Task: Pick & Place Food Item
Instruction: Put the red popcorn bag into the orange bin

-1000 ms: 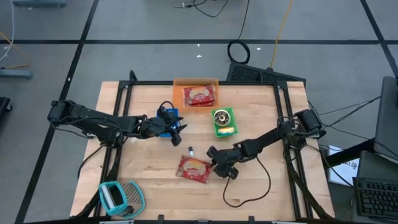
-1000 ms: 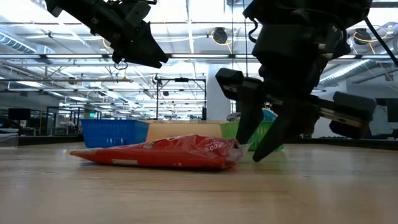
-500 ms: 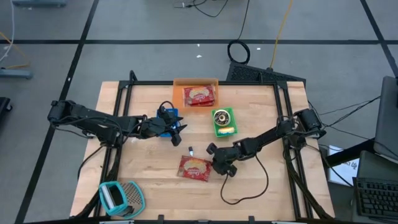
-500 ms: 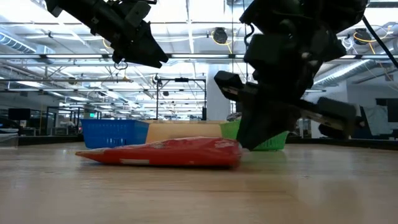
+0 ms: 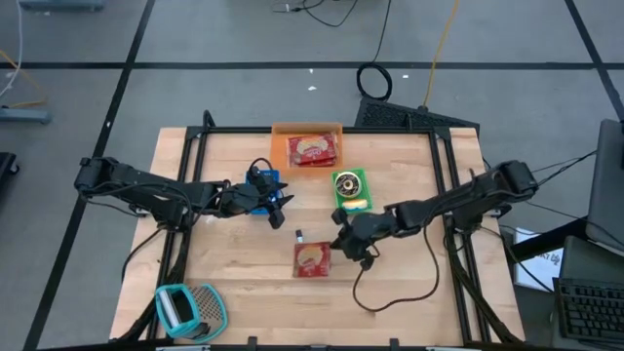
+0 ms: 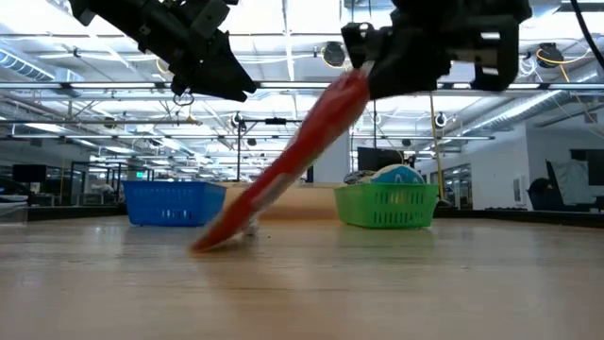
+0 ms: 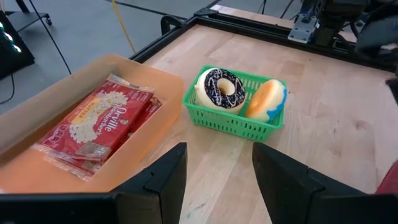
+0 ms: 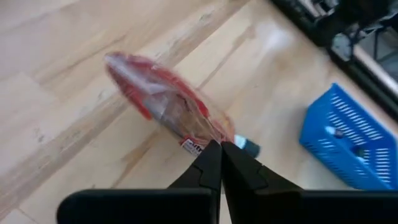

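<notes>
The red snack packet [image 5: 312, 259] hangs tilted near the middle of the table [image 5: 224, 292], one edge pinched in the right claw [image 5: 338, 249], the lower end touching the wood. I think this edge grip lets the flat bag peel up easily. The left claw [image 5: 284, 211] hovers by the blue basket [image 5: 263, 181], fingers apart and holding nothing. Farther off, an orange tray [image 5: 307, 129] already has a similar packet. The green basket [image 5: 350, 191] with donuts stands between and may obstruct.
</notes>
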`<state>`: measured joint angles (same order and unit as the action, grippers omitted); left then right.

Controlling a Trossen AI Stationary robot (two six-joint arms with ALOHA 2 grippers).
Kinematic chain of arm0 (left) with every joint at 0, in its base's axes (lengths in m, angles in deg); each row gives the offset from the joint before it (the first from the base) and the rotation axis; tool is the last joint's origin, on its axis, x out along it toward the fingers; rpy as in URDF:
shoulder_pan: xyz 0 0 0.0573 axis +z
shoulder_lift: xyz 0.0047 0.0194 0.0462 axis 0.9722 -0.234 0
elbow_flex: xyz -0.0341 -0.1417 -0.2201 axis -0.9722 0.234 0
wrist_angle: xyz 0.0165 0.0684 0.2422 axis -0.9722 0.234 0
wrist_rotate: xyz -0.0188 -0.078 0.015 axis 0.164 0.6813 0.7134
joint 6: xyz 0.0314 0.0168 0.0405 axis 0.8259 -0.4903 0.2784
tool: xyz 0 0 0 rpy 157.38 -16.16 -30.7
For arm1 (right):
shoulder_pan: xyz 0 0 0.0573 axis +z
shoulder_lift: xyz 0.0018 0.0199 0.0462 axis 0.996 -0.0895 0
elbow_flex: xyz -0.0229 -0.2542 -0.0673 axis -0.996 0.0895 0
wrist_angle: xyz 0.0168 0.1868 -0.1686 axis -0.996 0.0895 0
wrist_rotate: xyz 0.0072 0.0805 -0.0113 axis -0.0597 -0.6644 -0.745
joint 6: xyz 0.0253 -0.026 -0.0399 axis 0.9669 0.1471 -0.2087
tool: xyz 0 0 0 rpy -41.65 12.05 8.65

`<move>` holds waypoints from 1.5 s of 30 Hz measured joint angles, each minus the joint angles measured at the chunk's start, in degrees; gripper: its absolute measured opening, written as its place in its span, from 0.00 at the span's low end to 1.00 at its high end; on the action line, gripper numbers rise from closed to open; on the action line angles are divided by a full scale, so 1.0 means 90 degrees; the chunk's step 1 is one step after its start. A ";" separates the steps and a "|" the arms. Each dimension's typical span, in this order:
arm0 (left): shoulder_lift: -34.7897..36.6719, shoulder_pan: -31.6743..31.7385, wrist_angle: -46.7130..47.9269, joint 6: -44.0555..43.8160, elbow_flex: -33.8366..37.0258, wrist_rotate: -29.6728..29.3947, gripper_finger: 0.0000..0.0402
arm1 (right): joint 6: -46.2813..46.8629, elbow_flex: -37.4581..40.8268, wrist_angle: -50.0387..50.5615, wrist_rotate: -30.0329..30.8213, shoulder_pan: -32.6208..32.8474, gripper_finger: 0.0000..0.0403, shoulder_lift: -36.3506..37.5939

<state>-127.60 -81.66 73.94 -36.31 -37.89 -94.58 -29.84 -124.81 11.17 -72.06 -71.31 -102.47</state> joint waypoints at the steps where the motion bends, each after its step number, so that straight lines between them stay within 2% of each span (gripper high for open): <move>1: 0.0000 0.0000 -0.0016 0.0000 0.0000 0.0000 0.46 | 0.0006 0.0000 0.0027 0.0001 -0.0015 0.00 0.0096; 11: 0.0000 0.0002 -0.0019 0.0000 0.0000 0.0000 0.46 | -0.0114 -0.0002 -0.0328 0.0011 -0.0409 0.00 0.0775; 18: -0.0001 0.0001 -0.0029 0.0000 0.0000 0.0000 0.46 | -0.0171 -0.0002 -0.0775 0.0004 -0.1039 0.00 0.1293; 23: 0.0000 0.0000 -0.0043 0.0000 0.0000 0.0000 0.46 | -0.0426 -0.0002 -0.1063 -0.0129 -0.1785 0.00 0.1613; 31: -0.0002 0.0000 -0.0055 0.0000 0.0000 0.0000 0.46 | -0.0186 -0.0005 -0.1639 -0.1115 -0.3570 0.00 0.1738; 38: -0.0002 0.0001 -0.0105 0.0000 0.0000 0.0000 0.46 | 0.0586 -0.0077 -0.2664 -0.2383 -0.5099 0.00 0.1145; 45: -0.0002 0.0002 -0.0240 0.0000 0.0000 0.0000 0.46 | 0.1078 -0.0886 -0.3050 -0.3230 -0.5867 0.00 -0.0319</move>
<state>-127.62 -81.64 71.78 -36.31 -37.89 -94.58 -20.14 -132.78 -16.28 -101.12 -124.11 -105.34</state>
